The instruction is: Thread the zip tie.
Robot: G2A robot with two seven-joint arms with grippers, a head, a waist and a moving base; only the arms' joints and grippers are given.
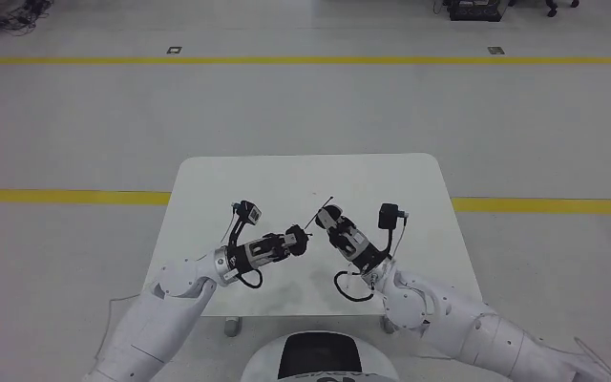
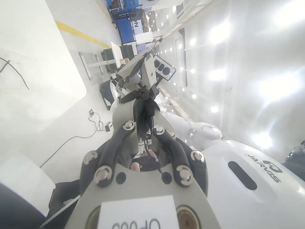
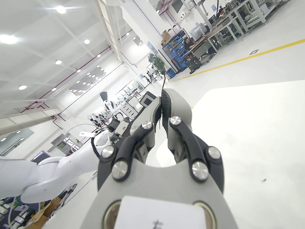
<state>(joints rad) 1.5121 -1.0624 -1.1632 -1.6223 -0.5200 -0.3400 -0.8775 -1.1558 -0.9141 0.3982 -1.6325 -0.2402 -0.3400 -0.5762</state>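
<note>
A thin black zip tie point(image 1: 322, 211) is held above the white table point(image 1: 401, 181). My right gripper point(image 1: 326, 221) is shut on it. In the right wrist view the strap point(image 3: 163, 82) sticks out past the right gripper point(image 3: 162, 100), ending in a small head. My left gripper point(image 1: 300, 237) sits close to the right one, tip to tip. In the left wrist view the left gripper point(image 2: 143, 103) is shut with black strap pinched between its pads, just short of the right gripper point(image 2: 140, 72). The tie's free end point(image 2: 157, 44) pokes out beyond that.
Both arms hover over the near middle of the table. A thin dark strand point(image 2: 16, 72) lies on the tabletop, and a tiny dark speck point(image 3: 263, 180) rests on it too. The table's far half point(image 1: 305, 177) is bare white surface.
</note>
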